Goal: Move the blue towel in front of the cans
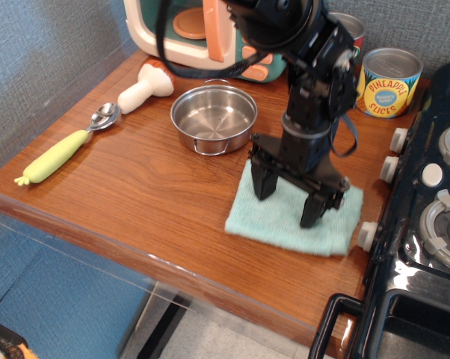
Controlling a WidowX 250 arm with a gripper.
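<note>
The blue towel (281, 223) lies flat on the wooden table, to the right of the middle and a little back from the front edge. My gripper (288, 197) points straight down onto it. Its two black fingers (264, 183) are spread wide and their tips rest on the cloth. Nothing is held between them. The pineapple can (389, 82) stands at the back right. The tomato sauce can (350, 34) stands to its left, mostly hidden behind my arm. The towel lies well in front of both cans, with bare wood between.
A steel pot (214, 118) sits just left of the towel. A spoon with a green handle (60, 153) and a white mushroom-shaped toy (144, 88) lie at the left. A toy oven (187, 30) stands at the back. A black toy stove (427, 217) borders the right side.
</note>
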